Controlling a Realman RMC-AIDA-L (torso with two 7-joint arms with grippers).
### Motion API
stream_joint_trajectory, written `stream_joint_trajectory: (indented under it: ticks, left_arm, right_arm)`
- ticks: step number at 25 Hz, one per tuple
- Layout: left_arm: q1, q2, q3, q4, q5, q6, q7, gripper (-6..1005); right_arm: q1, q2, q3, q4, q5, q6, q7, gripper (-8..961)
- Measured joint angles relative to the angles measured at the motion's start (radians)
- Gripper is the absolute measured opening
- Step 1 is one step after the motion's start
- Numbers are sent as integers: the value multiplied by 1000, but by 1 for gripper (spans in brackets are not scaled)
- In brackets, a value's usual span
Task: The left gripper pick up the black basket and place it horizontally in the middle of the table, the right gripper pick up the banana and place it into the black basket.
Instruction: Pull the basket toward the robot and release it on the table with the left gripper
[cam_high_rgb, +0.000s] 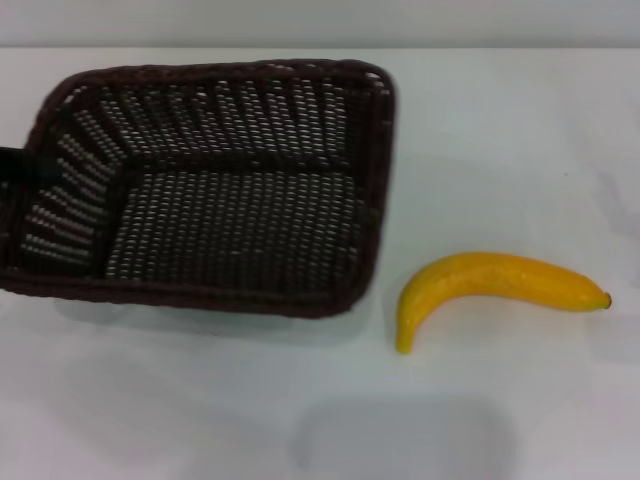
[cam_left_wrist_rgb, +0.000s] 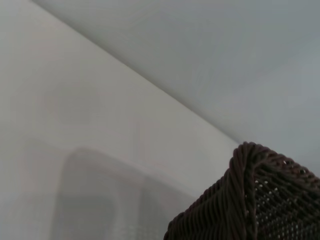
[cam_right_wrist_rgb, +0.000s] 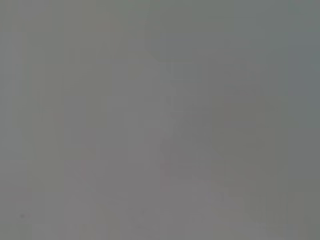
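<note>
The black basket (cam_high_rgb: 215, 190) is at the left of the white table (cam_high_rgb: 500, 130) in the head view, long side across, its open top tipped toward me, with a shadow under its near rim. A black piece of my left gripper (cam_high_rgb: 8, 166) shows at the picture's left edge, clamped on the basket's left rim. The left wrist view shows one woven corner of the basket (cam_left_wrist_rgb: 260, 200) close up. The yellow banana (cam_high_rgb: 490, 285) lies on the table to the right of the basket, apart from it, dark tip pointing right. My right gripper is out of view.
The table's far edge (cam_high_rgb: 320, 47) runs along the top of the head view. A soft grey shadow (cam_high_rgb: 400, 440) lies on the table near the front. The right wrist view shows only a plain grey surface.
</note>
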Motion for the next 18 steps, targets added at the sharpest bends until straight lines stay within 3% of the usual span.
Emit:
stream_joint_trajectory:
  ticks: [4,8,18]
  left_arm:
    - [38,-17,-33,-1,0,132,-54,204]
    - [29,-26,-30,-24,1,199,-61,208]
    - [-133,-29,-27,-84,91,300,-89,217]
  right_arm:
    - [-1,0,5,-1,0,-10,-2,858]
    - [1,0,5,-2,0,-33,-2,857]
    - [28,2,3,-13,-4,-105,4,857]
